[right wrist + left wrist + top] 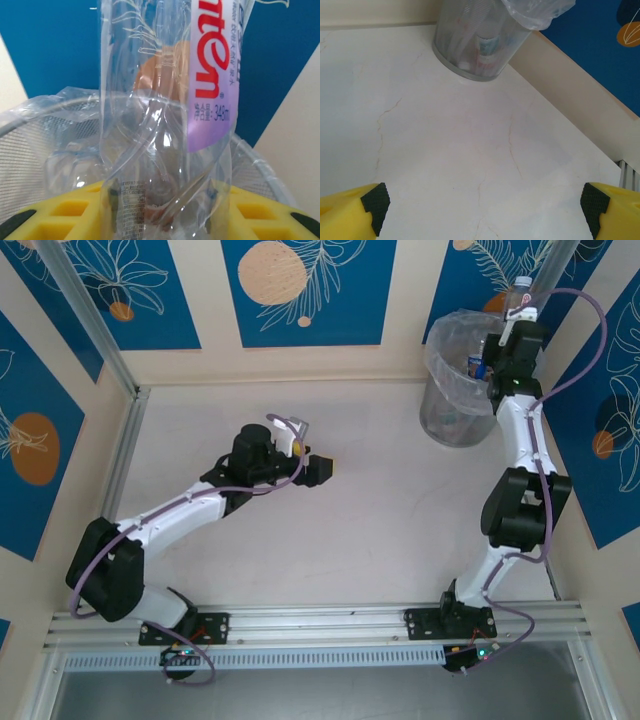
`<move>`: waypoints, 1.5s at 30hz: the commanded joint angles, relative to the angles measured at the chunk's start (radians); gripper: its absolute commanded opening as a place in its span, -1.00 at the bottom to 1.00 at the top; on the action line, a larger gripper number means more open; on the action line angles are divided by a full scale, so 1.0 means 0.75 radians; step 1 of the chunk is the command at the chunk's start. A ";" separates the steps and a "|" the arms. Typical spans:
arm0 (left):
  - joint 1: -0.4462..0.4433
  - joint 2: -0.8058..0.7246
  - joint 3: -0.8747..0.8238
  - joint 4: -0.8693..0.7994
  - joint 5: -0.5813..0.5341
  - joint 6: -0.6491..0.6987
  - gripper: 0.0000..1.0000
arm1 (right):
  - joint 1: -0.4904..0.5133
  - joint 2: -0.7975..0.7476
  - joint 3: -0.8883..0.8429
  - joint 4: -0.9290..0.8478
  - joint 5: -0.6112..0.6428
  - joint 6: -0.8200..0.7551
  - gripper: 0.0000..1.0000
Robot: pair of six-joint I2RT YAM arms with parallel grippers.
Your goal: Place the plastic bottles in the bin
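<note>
The right gripper point(517, 315) was clamped on an upright clear plastic bottle point(165, 100), its lilac label reading "348ml" beside large red letters, above the round grey mesh bin point(450, 420), while the left gripper point(485, 207) stood wide open over the pale table point(445, 150).

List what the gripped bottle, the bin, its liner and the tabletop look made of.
The bottle: clear thin plastic, glossy; the background shows through and the wall looks creased. The bin: fine grey mesh, probably metal. Its liner: clear crinkled plastic film. The tabletop: pale marble look with thin veins, low sheen; stone or laminate, cannot tell.
</note>
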State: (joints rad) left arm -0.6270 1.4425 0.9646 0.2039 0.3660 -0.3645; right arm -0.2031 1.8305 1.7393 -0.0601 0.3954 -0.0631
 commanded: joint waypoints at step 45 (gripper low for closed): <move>0.240 -0.503 -0.326 -0.391 -1.309 0.107 0.98 | 0.102 -0.925 -0.863 -0.021 -0.189 0.447 0.99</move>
State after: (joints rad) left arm -0.4740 1.0927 0.7490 -0.0261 -0.4282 -0.3317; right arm -0.1207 1.1934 1.1713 -0.1009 0.3199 0.2111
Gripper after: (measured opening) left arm 0.993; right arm 0.994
